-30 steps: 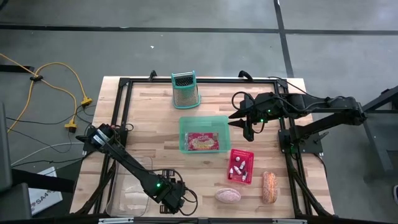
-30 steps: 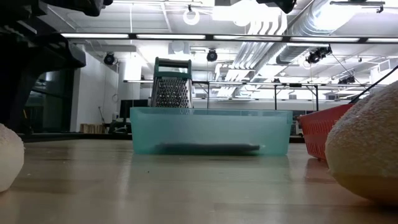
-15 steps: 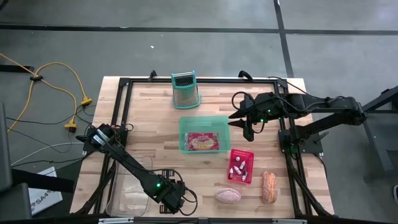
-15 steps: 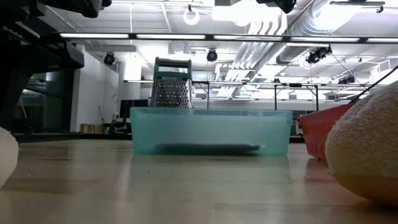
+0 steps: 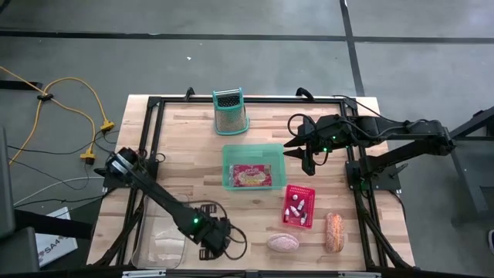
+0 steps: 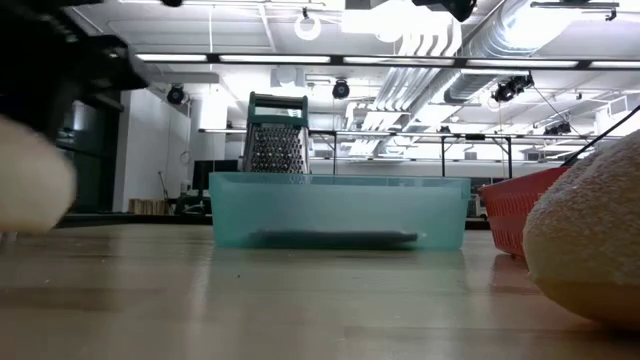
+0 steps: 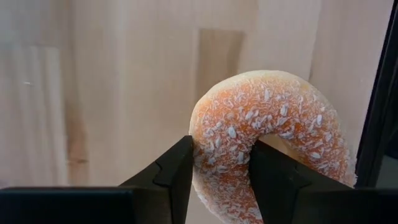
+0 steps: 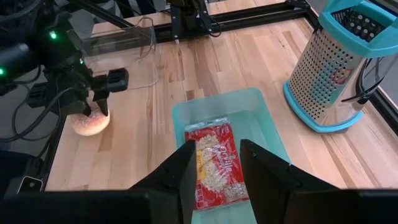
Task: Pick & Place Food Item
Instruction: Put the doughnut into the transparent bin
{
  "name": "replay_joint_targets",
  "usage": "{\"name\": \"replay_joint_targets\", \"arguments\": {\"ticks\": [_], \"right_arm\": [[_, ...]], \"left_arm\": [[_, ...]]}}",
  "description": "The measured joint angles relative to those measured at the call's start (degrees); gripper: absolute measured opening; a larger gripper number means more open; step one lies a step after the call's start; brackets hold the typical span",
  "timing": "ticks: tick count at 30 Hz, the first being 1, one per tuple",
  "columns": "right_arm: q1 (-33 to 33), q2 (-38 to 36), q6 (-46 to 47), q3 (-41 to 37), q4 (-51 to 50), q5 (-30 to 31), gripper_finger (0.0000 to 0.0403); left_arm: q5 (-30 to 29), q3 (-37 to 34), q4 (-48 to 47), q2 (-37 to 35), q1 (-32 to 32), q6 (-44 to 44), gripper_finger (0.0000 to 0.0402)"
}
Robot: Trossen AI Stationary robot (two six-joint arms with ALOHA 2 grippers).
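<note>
- The left gripper (image 7: 219,171) sits at the near edge of the table, left of centre, with its two dark fingers (image 7: 174,171) pinched on a sugared doughnut (image 7: 267,134), one inside the ring's hole and one outside it.
- From the right wrist view the doughnut (image 8: 91,122) shows as a pale bun under the left gripper (image 8: 99,106), close over the wood; whether it rests on the boards or hangs just clear of them is hard to tell there.
- A clear plastic tray (image 5: 158,243) lies just left of that gripper, at the table's near left corner.
- The right gripper (image 5: 302,150) hovers to the right of the teal bin (image 5: 228,168), its jaws nearly together and holding nothing.
- The teal bin stands mid-table with a red food packet (image 5: 252,176) lying flat inside.
- A box grater (image 5: 230,112) with a teal rim stands upright beyond the bin, toward the far edge.
- A red basket (image 5: 298,206) holding small items sits near and right of the bin.
- A pinkish round item (image 5: 282,242) lies at the near edge, just beside the basket.
- A bread loaf (image 5: 334,232) lies to the right of it.
</note>
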Motion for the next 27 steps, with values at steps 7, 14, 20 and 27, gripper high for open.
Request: {"name": "replay_joint_targets", "arguments": {"ticks": [7,14,20,27], "right_arm": [[-0.02,0.0,0.02,0.0,0.0,0.01,0.0112],[0.0,0.0,0.02,0.0,-0.01,0.0,0.0112],[-0.01,0.01,0.02,0.0,-0.02,0.0,0.0112],[-0.01,0.01,0.02,0.0,-0.02,0.0,0.0112]], "left_arm": [[0.96,0.02,-1.74,-5.74,3.6,3.64,0.0135],[2.92,0.07,-5.21,-10.69,7.84,5.25,0.0135],[1.08,0.07,-7.35,-12.1,6.48,5.25,0.0135],[-7.24,0.08,-11.72,-14.91,0.28,-3.28,0.0135]]}}
